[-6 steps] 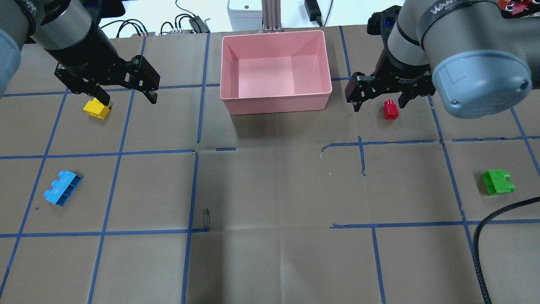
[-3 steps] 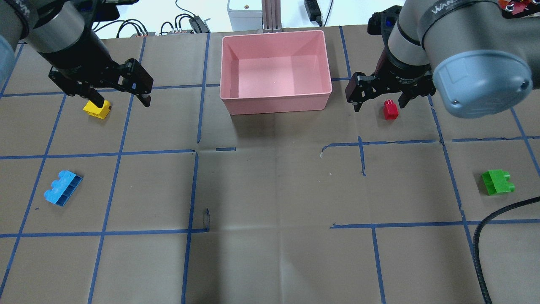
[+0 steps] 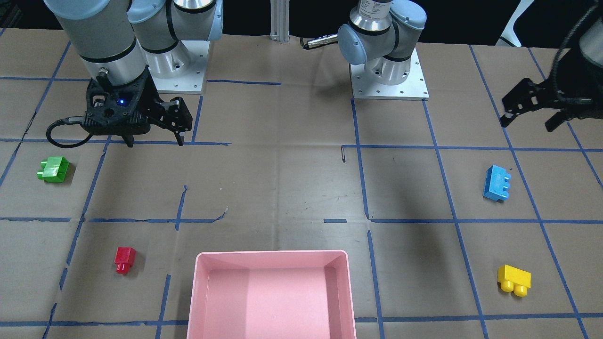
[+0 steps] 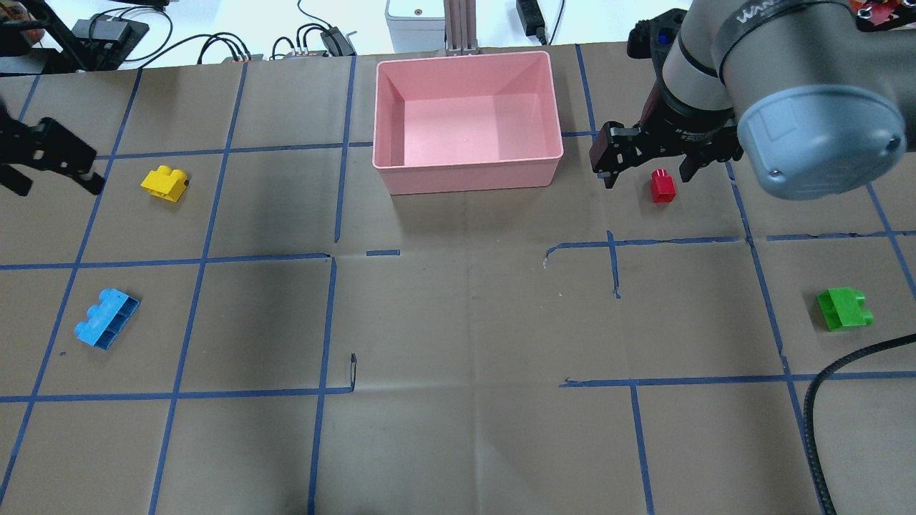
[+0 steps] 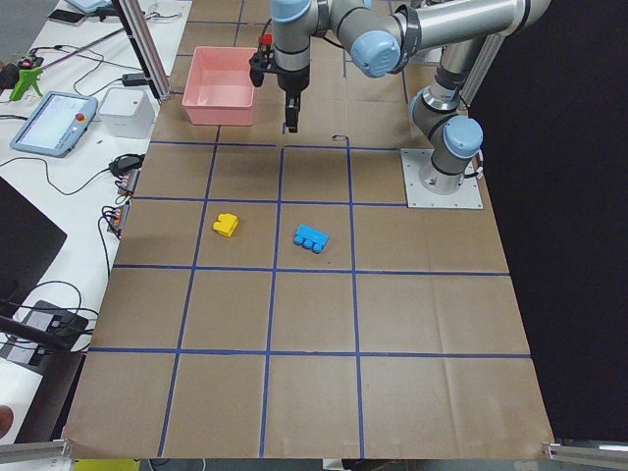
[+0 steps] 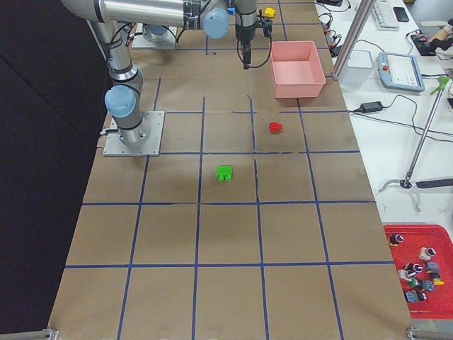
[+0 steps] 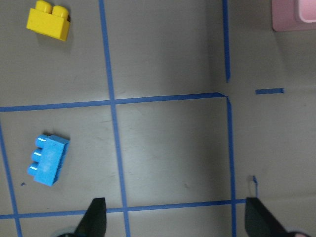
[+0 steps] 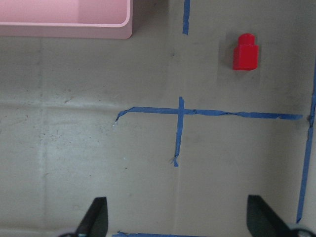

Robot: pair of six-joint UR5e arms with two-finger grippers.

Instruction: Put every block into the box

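The pink box (image 4: 465, 172) stands empty at the table's far middle. All blocks lie on the table outside it. The yellow block (image 4: 164, 183) is left of the box, and the light-blue block (image 4: 107, 318) is nearer on the left. The red block (image 4: 663, 186) is right of the box, and the green block (image 4: 845, 308) is nearer on the right. My left gripper (image 4: 57, 182) is open and empty at the left edge, left of the yellow block. My right gripper (image 4: 647, 179) is open and empty, hovering well to the near side of the red block. The right wrist view shows the red block (image 8: 245, 52) ahead of the fingers (image 8: 96, 217).
Blue tape lines grid the brown paper. A black cable (image 4: 823, 400) curls in at the near right. The arm bases (image 3: 391, 70) sit at the robot's edge. Boxes and cables lie behind the pink box.
My left gripper has moved left, away from the yellow block, to the view's edge. The right gripper has barely moved. No block has moved.
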